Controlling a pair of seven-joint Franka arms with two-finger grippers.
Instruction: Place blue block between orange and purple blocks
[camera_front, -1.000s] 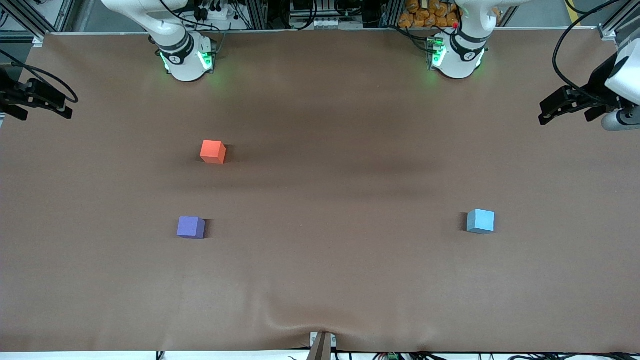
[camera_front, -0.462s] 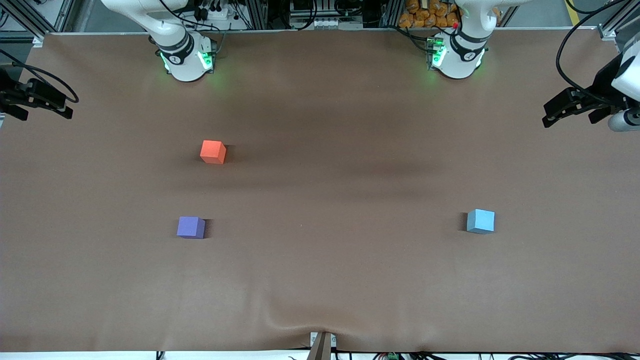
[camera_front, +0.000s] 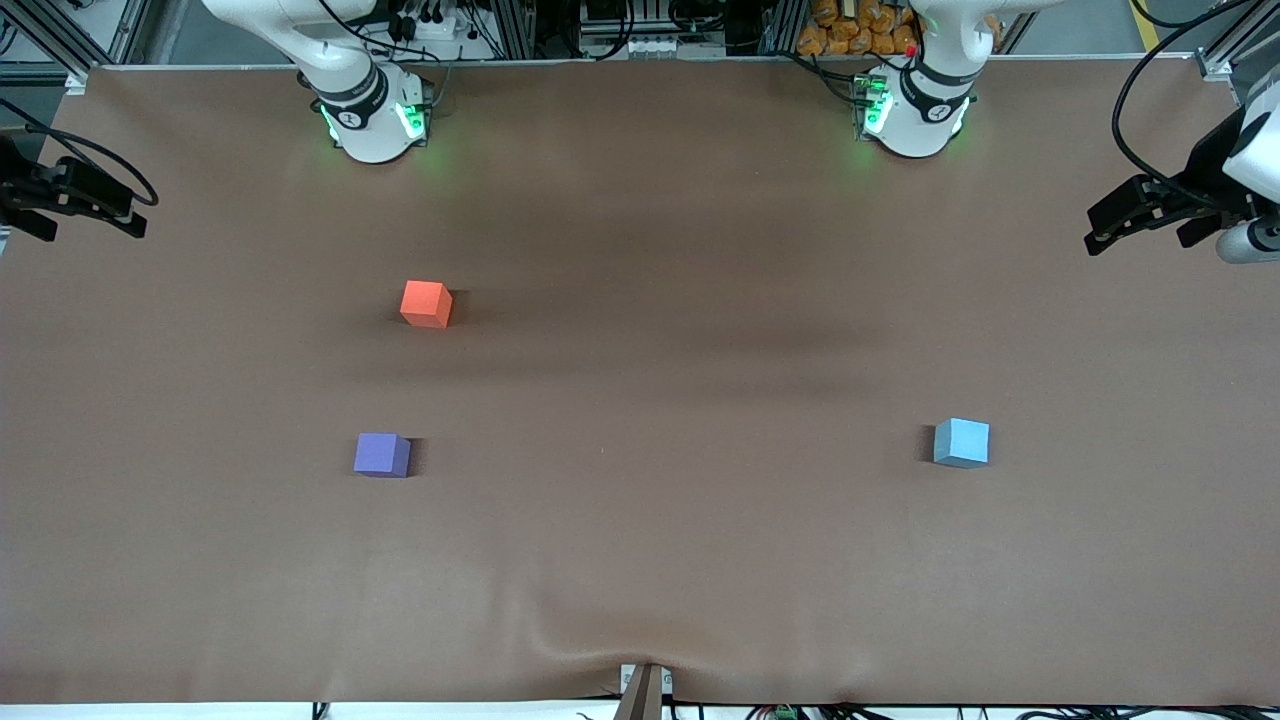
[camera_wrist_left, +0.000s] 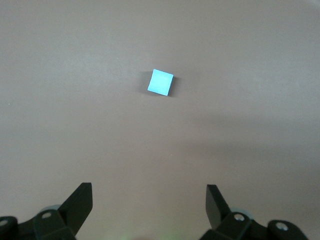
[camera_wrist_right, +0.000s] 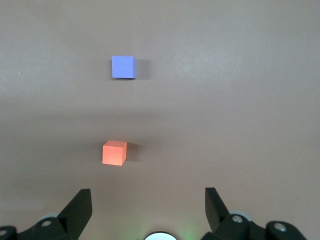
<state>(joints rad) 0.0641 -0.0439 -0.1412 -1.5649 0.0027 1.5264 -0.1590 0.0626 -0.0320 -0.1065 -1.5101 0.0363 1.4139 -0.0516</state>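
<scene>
The light blue block (camera_front: 961, 442) sits on the brown table toward the left arm's end; it also shows in the left wrist view (camera_wrist_left: 160, 82). The orange block (camera_front: 426, 303) and the purple block (camera_front: 382, 454) sit toward the right arm's end, well apart, the purple one nearer the front camera; both show in the right wrist view, orange (camera_wrist_right: 114, 152) and purple (camera_wrist_right: 123, 67). My left gripper (camera_front: 1110, 225) (camera_wrist_left: 149, 192) is open and empty, high over the table's edge at its own end. My right gripper (camera_front: 135, 212) (camera_wrist_right: 148, 197) is open and empty, high over its end.
The brown table cover (camera_front: 640, 540) has a wrinkle at the middle of the front edge. The two arm bases (camera_front: 375, 110) (camera_front: 915, 105) stand along the back edge.
My left gripper has drawn slightly back toward its own end of the table. The three blocks and the right gripper have not moved.
</scene>
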